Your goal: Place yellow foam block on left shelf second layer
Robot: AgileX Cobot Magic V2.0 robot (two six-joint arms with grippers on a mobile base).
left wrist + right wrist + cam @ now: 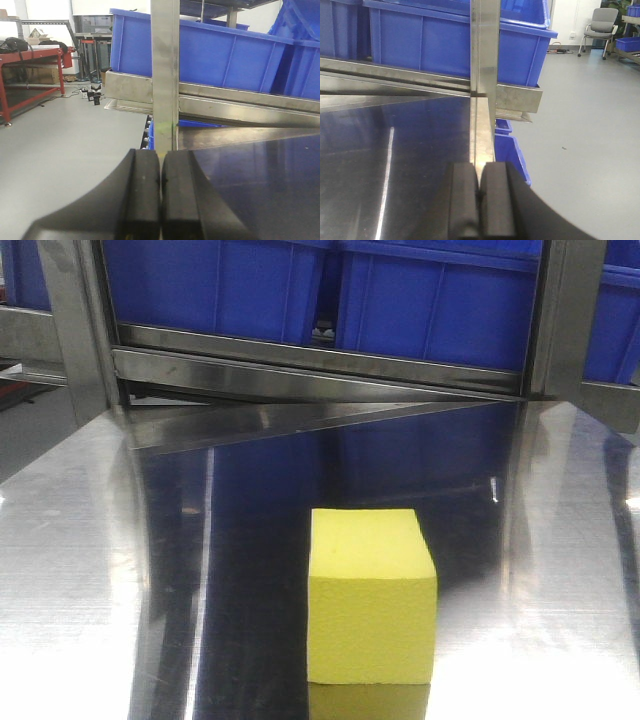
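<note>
A yellow block (370,595) with plain faces sits on a shiny steel worktop (80,540), close to the front camera and a little right of centre. A faint reflection shows beneath it. Behind it, a steel rail (300,370) carries blue bins (430,300).

My left claw (160,157) is closed with its black pads pressed together, gripping nothing. It points at a steel post (165,75). A red-framed bench (30,55) stands far off to the left on grey floor (65,145).

My right claw (479,172) is also closed and empty, pads together, facing another post (484,50). A grey chair (598,31) stands in the distance.
</note>
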